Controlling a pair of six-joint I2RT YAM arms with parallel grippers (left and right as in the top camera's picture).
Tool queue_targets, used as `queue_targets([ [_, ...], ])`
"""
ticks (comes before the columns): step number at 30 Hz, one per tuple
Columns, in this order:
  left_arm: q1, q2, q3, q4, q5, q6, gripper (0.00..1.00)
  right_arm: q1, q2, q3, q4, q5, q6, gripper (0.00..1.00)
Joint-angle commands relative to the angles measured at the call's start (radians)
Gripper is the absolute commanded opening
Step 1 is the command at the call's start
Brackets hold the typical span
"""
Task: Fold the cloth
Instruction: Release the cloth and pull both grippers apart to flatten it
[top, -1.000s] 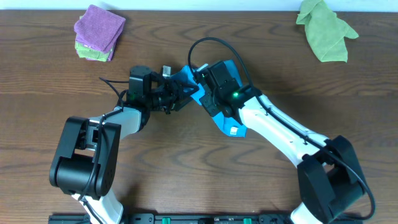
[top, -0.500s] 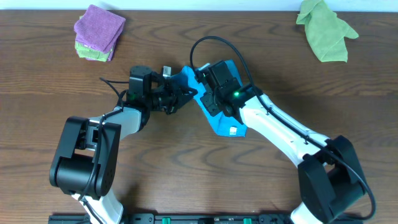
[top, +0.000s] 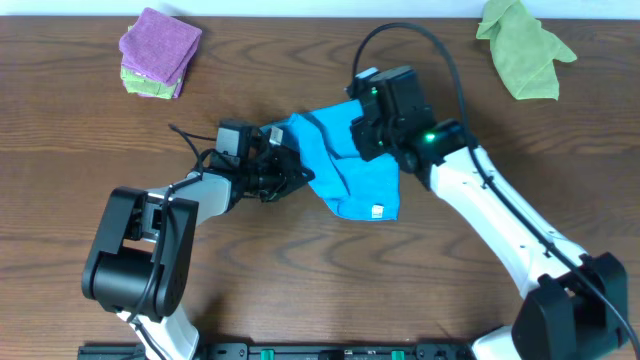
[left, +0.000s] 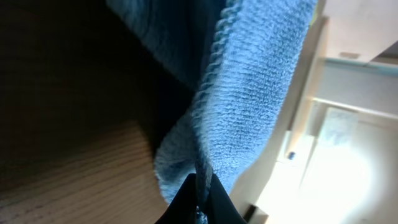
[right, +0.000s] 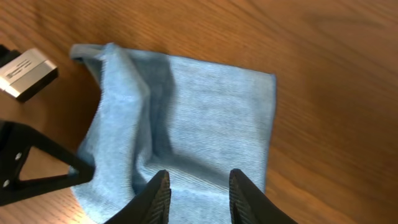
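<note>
The cloth (top: 345, 170) lies near the middle of the worktop (top: 300, 290), partly flat and partly rumpled, with its white tag (top: 378, 211) showing at the near edge. The left end effector (top: 283, 172) is pressed together on the cloth's left edge; its wrist view shows a ridge of blue fabric running straight into the closed tips. The right end effector (right: 196, 199) hangs over the cloth's right part, fingers spread and nothing between them. Whether the tips touch the fabric cannot be told.

The step in hand looks like an early one: securing one side of the cloth before carrying it over. The next move likely calls for the left end effector to draw the folded part out flat and let go. In the right wrist view one edge lies straight and flat, while the side toward the left arm is bunched into a raised fold that may need pulling taut. Bare wood surrounds the cloth, and the purple folded cloth (top: 160, 40) and the green cloth (top: 522, 48) sit well apart at the far side. The two arms are close together, so they could bump.
</note>
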Motion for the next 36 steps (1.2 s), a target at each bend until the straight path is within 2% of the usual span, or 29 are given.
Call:
queue_targets([
  [1,-0.023,-0.055,0.003,-0.064,-0.096,0.108,0.06,-0.021,0.005,0.007,-0.012,-0.044,0.009,0.27],
  [5,-0.036,-0.148,0.003,-0.214,-0.201,0.172,0.05,-0.024,0.021,0.007,-0.028,-0.043,0.009,0.25],
  [14,-0.066,-0.364,0.003,-0.534,-0.489,0.198,0.06,-0.023,0.023,0.007,-0.033,-0.043,0.01,0.23],
  [18,-0.077,-0.382,0.003,-0.683,-0.577,0.182,0.06,-0.023,0.023,0.007,-0.04,-0.044,0.01,0.23],
  [26,-0.08,-0.382,0.003,-0.804,-0.69,0.116,0.06,-0.023,0.023,0.007,-0.059,-0.044,0.009,0.23],
  [27,-0.08,-0.382,0.003,-0.814,-0.7,0.105,0.21,-0.023,0.023,0.007,-0.061,-0.044,0.01,0.22],
  [28,-0.08,-0.382,0.003,-0.827,-0.708,0.092,0.52,-0.023,0.023,0.007,-0.062,-0.044,0.01,0.22],
  [29,-0.08,-0.382,0.003,-0.838,-0.71,0.092,0.72,-0.023,0.023,0.007,-0.062,-0.044,0.01,0.22],
  [30,-0.08,-0.382,0.003,-0.849,-0.71,0.092,0.79,-0.023,0.023,0.007,-0.062,-0.044,0.01,0.22],
  [31,-0.08,-0.382,0.003,-0.86,-0.71,0.092,0.81,-0.023,0.023,0.007,-0.062,-0.044,0.009,0.22],
  [33,-0.08,-0.382,0.003,-0.873,-0.71,0.092,0.97,-0.023,0.023,0.007,-0.062,-0.044,0.009,0.22],
  [36,-0.08,-0.382,0.003,-0.878,-0.715,0.089,0.96,-0.023,0.023,0.007,-0.062,-0.044,0.01,0.22],
])
